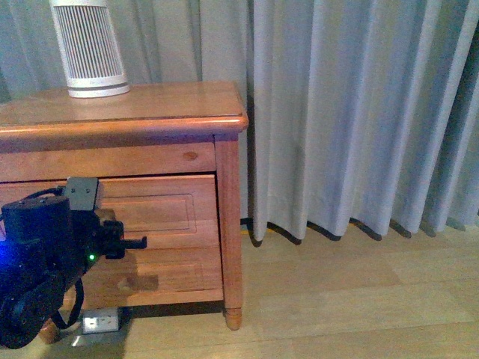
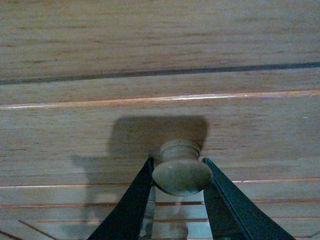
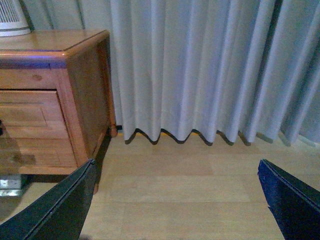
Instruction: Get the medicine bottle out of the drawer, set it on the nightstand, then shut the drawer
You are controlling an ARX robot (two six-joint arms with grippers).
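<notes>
The honey-wood nightstand (image 1: 150,105) stands at the left of the front view and also shows in the right wrist view (image 3: 75,50). My left gripper (image 2: 177,162) is shut on the small round knob (image 2: 181,175) of a drawer front (image 2: 150,130). From the front, that arm's gripper (image 1: 135,242) reaches to the framed panel of the drawer (image 1: 168,213) and hides the knob. No inside of the drawer shows. The medicine bottle is out of view. My right gripper (image 3: 175,200) hangs open over bare floor, right of the nightstand, holding nothing.
A large white slatted cylinder (image 1: 88,48) stands on the nightstand top at the back left. Grey curtains (image 1: 352,112) hang to the right, down to the pale wood floor (image 1: 359,299). A white power socket (image 1: 101,321) lies on the floor under the nightstand.
</notes>
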